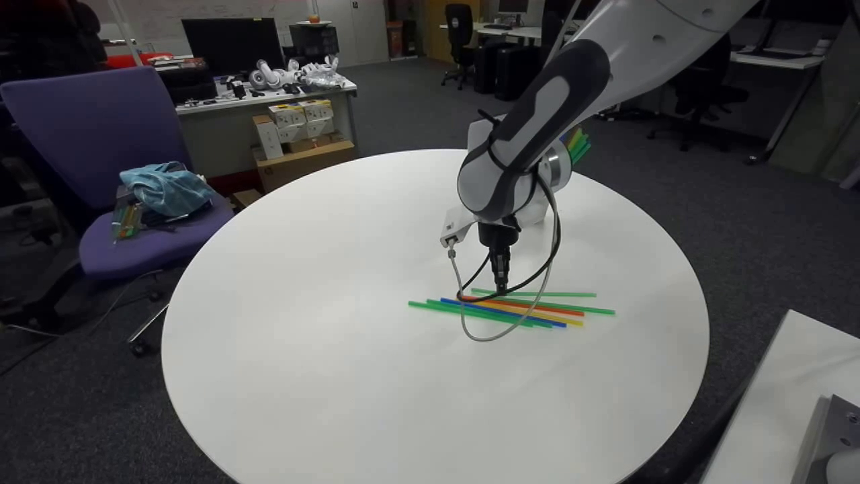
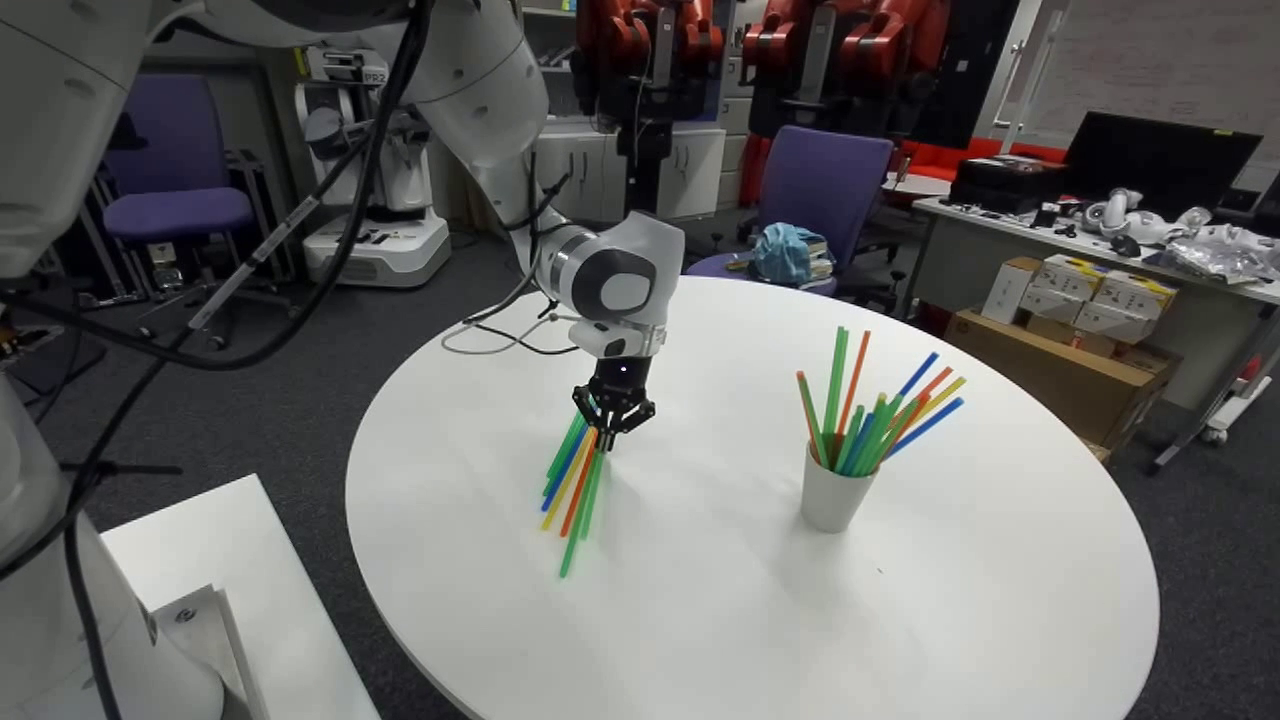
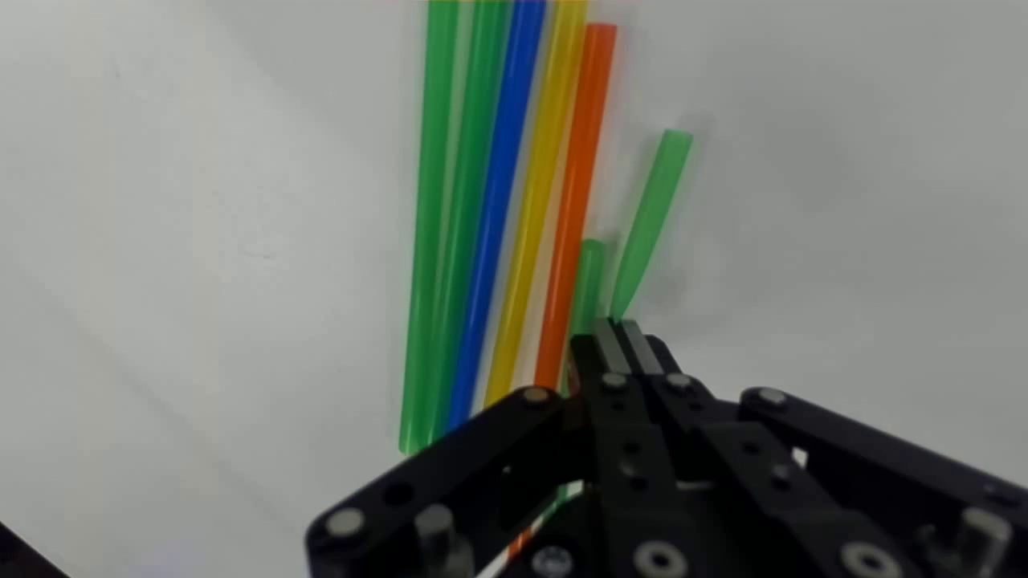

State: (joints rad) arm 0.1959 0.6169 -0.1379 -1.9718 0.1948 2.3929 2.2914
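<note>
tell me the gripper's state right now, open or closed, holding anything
Gripper: closed, holding a green straw, which is squeezed thin where it is gripped.

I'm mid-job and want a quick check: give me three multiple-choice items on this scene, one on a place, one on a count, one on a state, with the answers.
1. Where does the white cup stand?
A. On the purple chair
B. On the round table
C. On the floor

2. How many of the drinking straws lying on the table outside the cup are blue?
A. Four
B. Three
C. One

3. How is the pincer?
A. Shut on a green straw
B. Wide open
C. Shut on the cup

1 B: an exterior view shows it upright on the tabletop.
2 C: the wrist view shows a single blue straw, between green and yellow ones.
3 A: the wrist view shows the straw narrowing where the fingertips pinch it.
</note>
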